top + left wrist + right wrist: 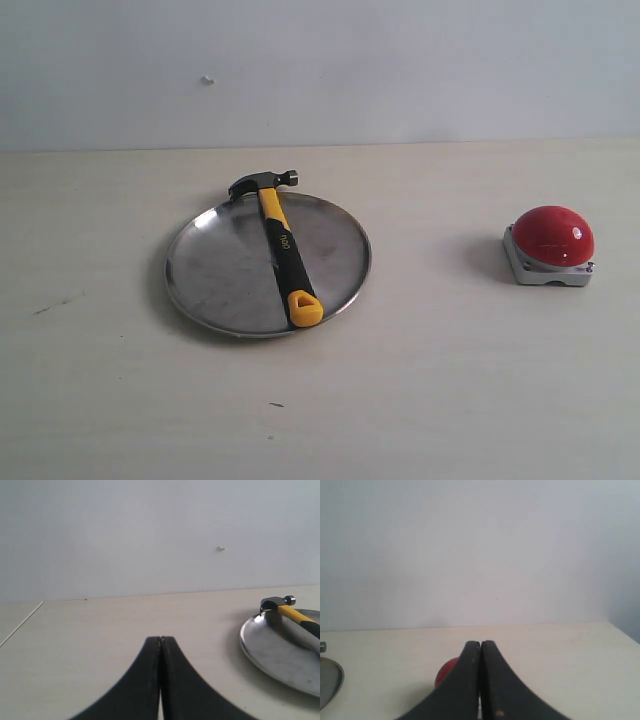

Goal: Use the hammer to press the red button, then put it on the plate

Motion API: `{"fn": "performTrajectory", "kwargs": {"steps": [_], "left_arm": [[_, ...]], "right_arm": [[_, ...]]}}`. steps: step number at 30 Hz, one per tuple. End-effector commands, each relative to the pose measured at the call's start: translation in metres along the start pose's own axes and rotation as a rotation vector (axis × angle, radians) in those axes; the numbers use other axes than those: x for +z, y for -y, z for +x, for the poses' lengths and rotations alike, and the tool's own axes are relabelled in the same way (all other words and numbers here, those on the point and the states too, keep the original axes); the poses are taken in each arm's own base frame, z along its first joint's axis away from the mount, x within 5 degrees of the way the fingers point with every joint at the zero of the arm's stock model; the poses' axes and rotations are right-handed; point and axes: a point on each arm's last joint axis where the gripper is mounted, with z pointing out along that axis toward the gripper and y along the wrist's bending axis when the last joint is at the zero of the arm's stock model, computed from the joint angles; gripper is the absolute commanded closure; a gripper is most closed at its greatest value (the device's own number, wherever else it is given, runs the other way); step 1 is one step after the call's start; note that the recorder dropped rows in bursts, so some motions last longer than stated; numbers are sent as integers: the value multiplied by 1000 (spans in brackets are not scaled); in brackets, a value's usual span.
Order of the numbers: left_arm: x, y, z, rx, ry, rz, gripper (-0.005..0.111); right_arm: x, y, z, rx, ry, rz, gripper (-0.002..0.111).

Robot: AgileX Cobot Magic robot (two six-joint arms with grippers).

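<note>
The hammer point(282, 245) lies across the round silver plate point(210, 270), its dark head over the far rim and its yellow handle end at the near rim. The red button point(552, 236) sits on its grey base to the right, apart from the plate. Neither gripper shows in the exterior view. In the left wrist view my left gripper point(160, 639) is shut and empty above the table, with the plate point(270, 652) and the hammer point(295, 616) off to one side. My right gripper point(480, 643) is shut and empty, and the red button point(445, 674) peeks out behind its fingers.
A pale wall point(320, 70) stands behind the light table point(420, 400). A small dark mark point(276, 405) lies on the table near the front. A table edge line point(20, 625) shows in the left wrist view.
</note>
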Motion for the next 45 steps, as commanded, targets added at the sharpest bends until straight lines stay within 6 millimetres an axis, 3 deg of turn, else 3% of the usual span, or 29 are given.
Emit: {"fn": "performTrajectory", "kwargs": {"steps": [1,16,21,45], "left_arm": [[-1,0,0,-9,6,1,107],[-1,0,0,-9,6,1,107],[-1,0,0,-9,6,1,107],[-1,0,0,-9,6,1,107]], "right_arm": [[0,0,-3,-8,47,1,108],[0,0,3,39,-15,5,108],[0,0,3,155,-15,0,108],[0,0,3,155,-15,0,108]]}}
